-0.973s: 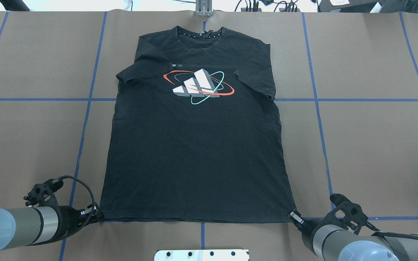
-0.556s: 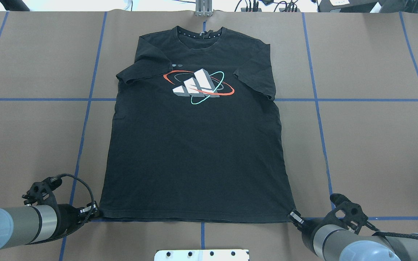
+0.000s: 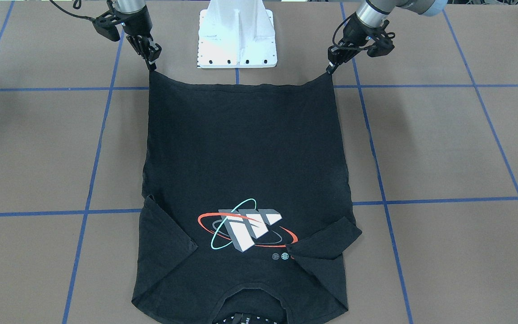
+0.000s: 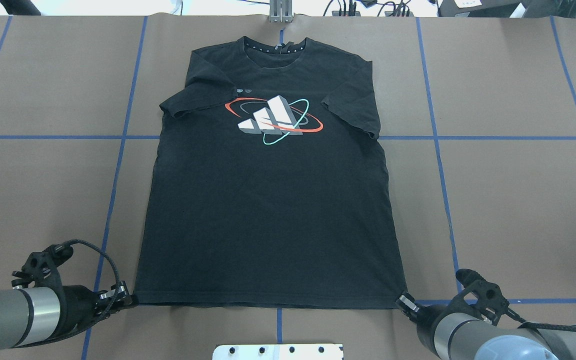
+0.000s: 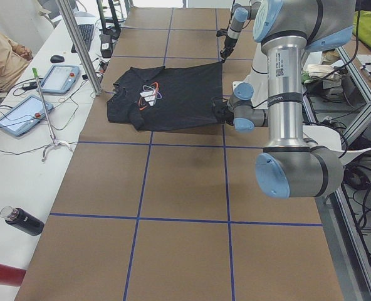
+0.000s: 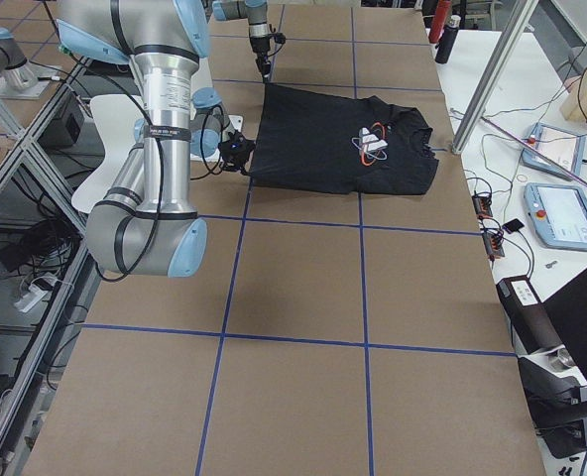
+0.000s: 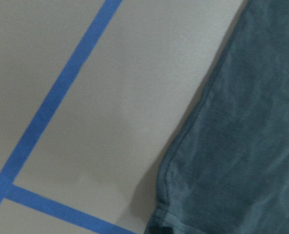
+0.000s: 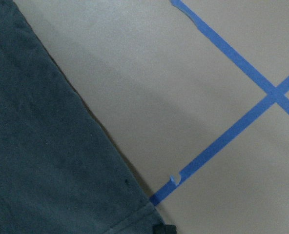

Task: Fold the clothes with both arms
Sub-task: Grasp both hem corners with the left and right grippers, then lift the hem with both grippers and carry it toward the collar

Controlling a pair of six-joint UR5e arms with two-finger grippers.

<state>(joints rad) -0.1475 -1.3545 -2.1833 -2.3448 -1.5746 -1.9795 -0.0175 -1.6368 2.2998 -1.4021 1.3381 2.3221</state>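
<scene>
Surface: brown table (image 4: 518,200), gridded with blue tape (image 4: 493,137).
T-shirt (image 4: 268,210): black, flat at table centre, logo up, collar away from the robot, sleeves folded inward.
Left gripper (image 4: 127,299): clamped on the near-left hem corner.
Right gripper (image 4: 402,301): clamped on the near-right hem corner.

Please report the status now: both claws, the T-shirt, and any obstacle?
Left claw shut on T-shirt hem corner. Right claw shut on the other corner. T-shirt spread out, logo up. Nothing in the way.
</scene>
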